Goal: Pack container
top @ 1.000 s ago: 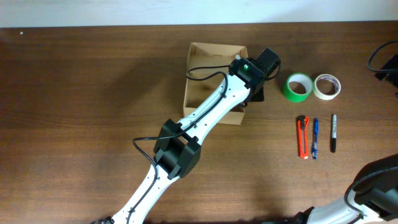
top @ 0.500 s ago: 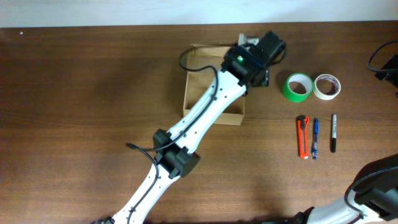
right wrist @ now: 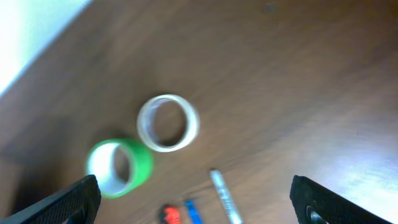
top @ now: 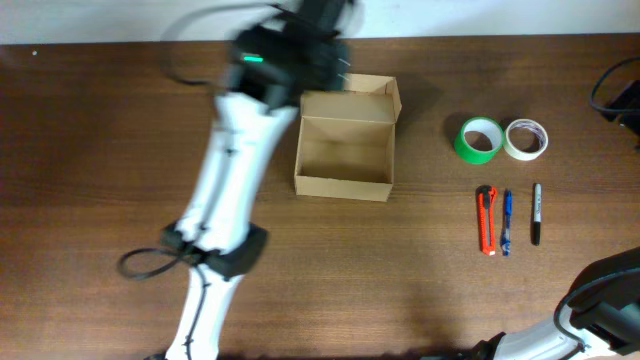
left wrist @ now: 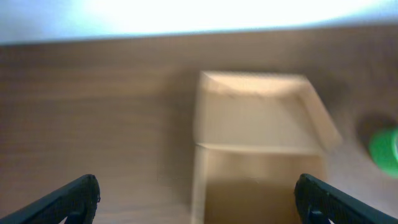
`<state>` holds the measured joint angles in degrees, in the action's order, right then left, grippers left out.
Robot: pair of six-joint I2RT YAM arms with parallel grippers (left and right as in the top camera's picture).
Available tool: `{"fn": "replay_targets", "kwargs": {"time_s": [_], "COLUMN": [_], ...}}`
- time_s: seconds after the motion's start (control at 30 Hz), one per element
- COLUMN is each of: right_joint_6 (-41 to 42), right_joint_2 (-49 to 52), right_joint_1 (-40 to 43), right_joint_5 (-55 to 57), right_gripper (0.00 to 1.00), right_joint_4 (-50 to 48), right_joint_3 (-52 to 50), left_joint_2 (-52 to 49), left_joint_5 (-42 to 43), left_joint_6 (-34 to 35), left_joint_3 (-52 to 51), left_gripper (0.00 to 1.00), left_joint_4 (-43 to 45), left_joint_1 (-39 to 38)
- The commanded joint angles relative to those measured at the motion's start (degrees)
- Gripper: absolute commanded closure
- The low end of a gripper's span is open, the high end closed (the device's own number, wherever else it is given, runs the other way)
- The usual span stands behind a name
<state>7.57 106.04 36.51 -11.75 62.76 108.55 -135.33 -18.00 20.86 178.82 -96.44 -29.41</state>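
The container [top: 343, 150] is a tan cardboard box standing open at the table's middle, with its flap lid [top: 352, 98] raised at the back. Its inside looks empty. My left gripper [top: 322, 28] is blurred in the overhead view, up near the box's back left corner. In the left wrist view the left gripper [left wrist: 196, 188] is open and empty, high above the box's [left wrist: 258, 155] left wall. My right gripper [right wrist: 194, 186] is open and empty, high above a green tape roll [right wrist: 118, 167] and a white tape roll [right wrist: 168, 122].
Right of the box lie the green roll [top: 480, 139], the white roll [top: 526, 139], an orange utility knife [top: 487, 220], a blue pen [top: 506, 222] and a black marker [top: 536, 212]. A black cable [top: 612, 95] is at the right edge. The right arm [top: 600, 310] is at the bottom right.
My left arm has swung from over the box's right rear corner to the back left, fast and blurred. The box now shows, all but its back left corner. The items on the right have not moved.
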Motion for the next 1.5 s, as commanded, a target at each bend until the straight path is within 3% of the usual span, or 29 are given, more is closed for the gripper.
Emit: {"fn": "replay_targets", "kwargs": {"time_s": [0.0, 0.27, 0.47, 0.5, 0.57, 0.83, 0.93, 1.17, 1.47], "right_joint_6": [0.4, 5.0, 9.0, 10.6, 11.6, 11.4, 11.4, 11.4, 11.4], "right_joint_2": [0.2, 0.5, 5.2, 6.9, 9.5, 19.0, 20.9, 22.9, 26.7], "right_joint_1": [-0.9, -14.8, -21.9, -21.9, -21.3, -19.6, -19.6, -19.7, -20.3], "right_joint_5": [-10.7, 1.9, 7.0, 7.8, 8.3, 8.4, 8.4, 8.4, 8.4], "right_gripper": [0.01, 0.01, 0.01, 0.06, 0.11, 0.13, 0.2, 0.35, 0.37], "right_joint_4": [0.7, 1.6, -1.9, -1.8, -1.4, 1.7, 2.6, 3.5, 4.5], "right_joint_3": [1.5, 1.5, 1.5, 1.5, 1.5, 1.8, 1.8, 1.7, 1.7], "left_joint_2": [8.7, 11.1, 11.1, 11.0, 10.9, 10.8, 10.8, 10.8, 10.8], "left_joint_5": [-0.9, 9.4, 12.4, 12.2, 12.3, 12.2, 12.2, 12.2, 12.2], "left_joint_6": [-5.4, -11.0, -13.5, -13.5, -13.5, -13.5, -13.5, -13.5, -13.5], "left_joint_3": [0.8, -2.6, -18.9, -22.7, -27.3, -42.7, -46.8, -48.3, -48.3], "left_gripper": [0.0, 0.0, 0.0, 0.0, 0.0, 0.0, 0.0, 0.0, 0.0], "left_joint_4": [-0.2, -0.2, -0.2, -0.2, -0.2, 0.0, 0.0, 0.0, 0.0], "left_joint_1": [10.0, 32.9, 44.4, 46.0, 47.8, 51.0, 50.9, 50.9, 50.9]}}
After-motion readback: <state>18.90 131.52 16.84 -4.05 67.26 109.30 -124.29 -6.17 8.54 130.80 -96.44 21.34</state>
